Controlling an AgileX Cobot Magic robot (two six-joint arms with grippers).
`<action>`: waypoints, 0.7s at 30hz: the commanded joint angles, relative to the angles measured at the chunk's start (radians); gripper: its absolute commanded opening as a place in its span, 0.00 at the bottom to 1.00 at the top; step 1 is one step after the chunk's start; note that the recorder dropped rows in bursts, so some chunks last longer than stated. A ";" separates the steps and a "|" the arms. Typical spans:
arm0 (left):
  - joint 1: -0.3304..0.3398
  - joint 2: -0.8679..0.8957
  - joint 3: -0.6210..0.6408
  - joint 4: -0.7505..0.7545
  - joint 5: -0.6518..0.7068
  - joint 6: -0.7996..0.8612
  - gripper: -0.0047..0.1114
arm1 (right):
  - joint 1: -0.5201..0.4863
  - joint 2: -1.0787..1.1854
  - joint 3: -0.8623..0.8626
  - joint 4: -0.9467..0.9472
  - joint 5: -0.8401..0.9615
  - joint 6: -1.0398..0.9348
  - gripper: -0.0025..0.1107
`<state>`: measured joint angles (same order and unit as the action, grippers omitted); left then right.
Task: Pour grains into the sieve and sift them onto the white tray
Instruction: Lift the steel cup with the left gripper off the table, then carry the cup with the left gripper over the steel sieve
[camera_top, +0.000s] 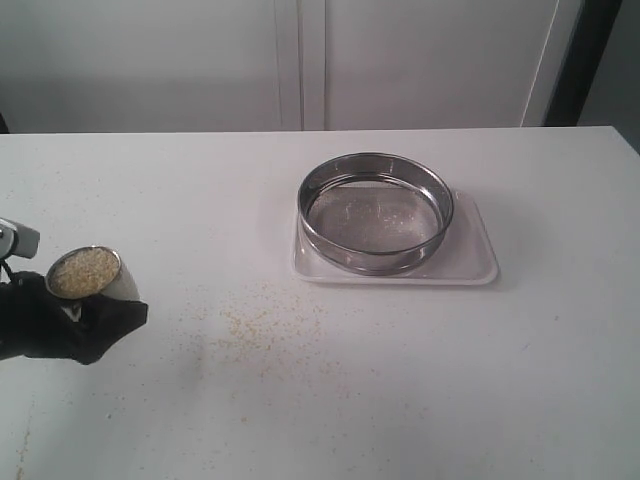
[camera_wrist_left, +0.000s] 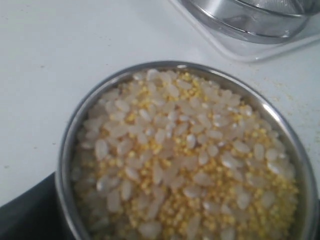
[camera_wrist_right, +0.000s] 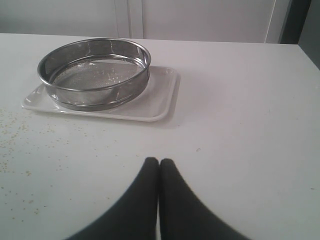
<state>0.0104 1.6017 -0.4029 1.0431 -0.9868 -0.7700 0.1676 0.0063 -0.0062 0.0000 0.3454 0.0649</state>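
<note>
A small steel cup (camera_top: 110, 278) brim-full of grains (camera_top: 82, 272) hangs at the far left above the table, with my left gripper (camera_top: 88, 305) shut on it from the side. In the left wrist view the yellow and whitish grains (camera_wrist_left: 185, 160) fill the cup (camera_wrist_left: 67, 150), and a dark finger (camera_wrist_left: 25, 215) shows beside it. The sieve (camera_top: 372, 262) stands inside the white tray (camera_top: 470, 265) at mid-table, well to the right of the cup, with a few specks on its mesh. My right gripper (camera_wrist_right: 159, 161) is shut and empty, low over bare table short of the sieve (camera_wrist_right: 95, 95) and tray (camera_wrist_right: 160, 95).
Spilled grains (camera_top: 260, 325) are scattered on the white table between the cup and the tray. A pale wall with cabinet panels (camera_top: 300, 60) runs behind the table's far edge.
</note>
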 joint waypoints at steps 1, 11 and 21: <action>-0.003 -0.041 -0.054 0.046 0.035 -0.115 0.04 | -0.008 -0.006 0.006 -0.008 -0.001 0.000 0.02; -0.103 -0.076 -0.188 0.159 0.196 -0.270 0.04 | -0.008 -0.006 0.006 -0.008 -0.001 0.000 0.02; -0.242 -0.076 -0.384 0.199 0.347 -0.420 0.04 | -0.008 -0.006 0.006 -0.008 -0.001 0.000 0.02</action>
<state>-0.2022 1.5422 -0.7350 1.2208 -0.6588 -1.1280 0.1676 0.0063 -0.0062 0.0000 0.3454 0.0649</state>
